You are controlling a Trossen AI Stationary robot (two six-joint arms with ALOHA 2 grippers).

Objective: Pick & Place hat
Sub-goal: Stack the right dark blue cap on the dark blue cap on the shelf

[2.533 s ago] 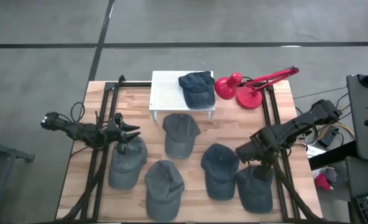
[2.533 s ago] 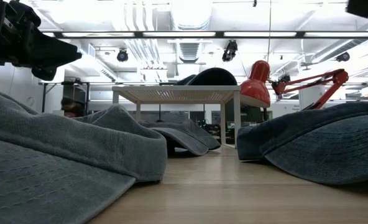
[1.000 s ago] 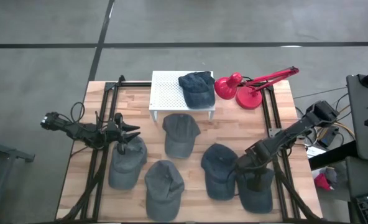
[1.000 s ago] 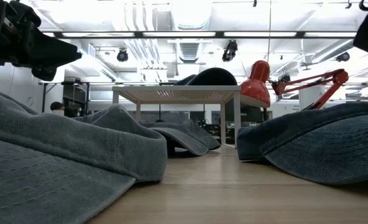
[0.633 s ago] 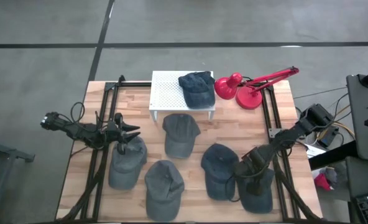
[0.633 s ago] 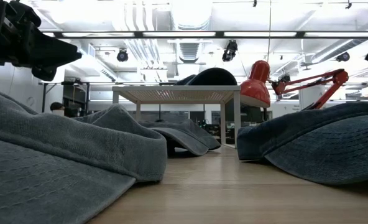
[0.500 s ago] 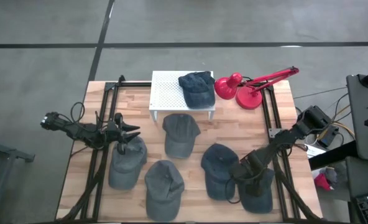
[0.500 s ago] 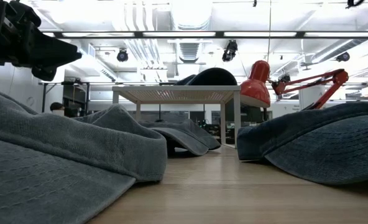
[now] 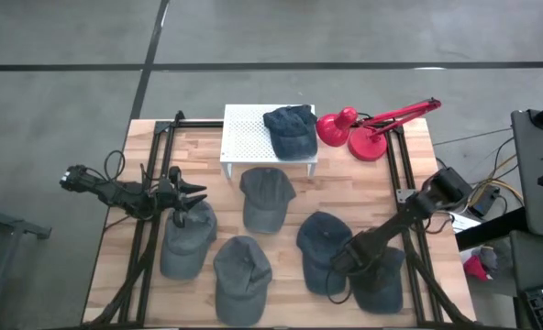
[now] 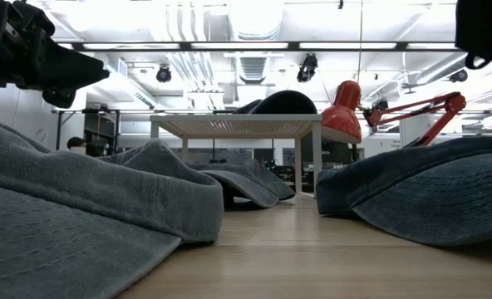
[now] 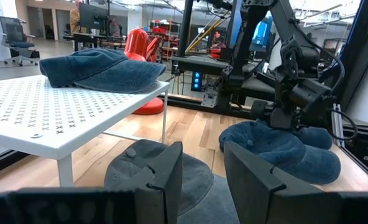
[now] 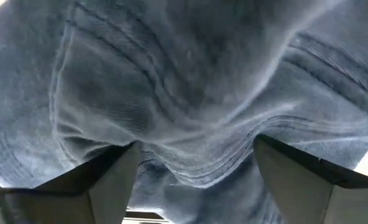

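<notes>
Right gripper (image 9: 345, 263) is down on the blue hat (image 9: 327, 250) near the table's front right, fingers spread wide with denim bunched up between them but not clamped on it; seen from its own wrist, the cloth (image 12: 190, 93) fills everything between the two fingers (image 12: 103, 180). Left gripper (image 9: 191, 195) hangs at the far side of the table from it, partly parted and holding nothing, above the grey cap (image 9: 187, 240) on that side.

Six hats by my count: the one under the right gripper, a second blue one (image 9: 378, 280) just beside it and partly under that arm, two grey caps further off along the front (image 9: 242, 279), a grey one (image 9: 265, 197) in the middle, and a dark blue one (image 9: 290, 128) up on the white stand (image 9: 249, 137) at the back. One stand, one red desk lamp (image 9: 368, 128) just beside it, behind the working arm.

Wooden table (image 9: 345, 188), pale planks, with black frame rails (image 9: 148, 229) running along both sides. Grey concrete floor (image 9: 253, 46) around it. Beyond the table the room is a workshop with strip lights overhead (image 10: 254, 46) and dark equipment (image 9: 537, 183) beside the right arm's base
</notes>
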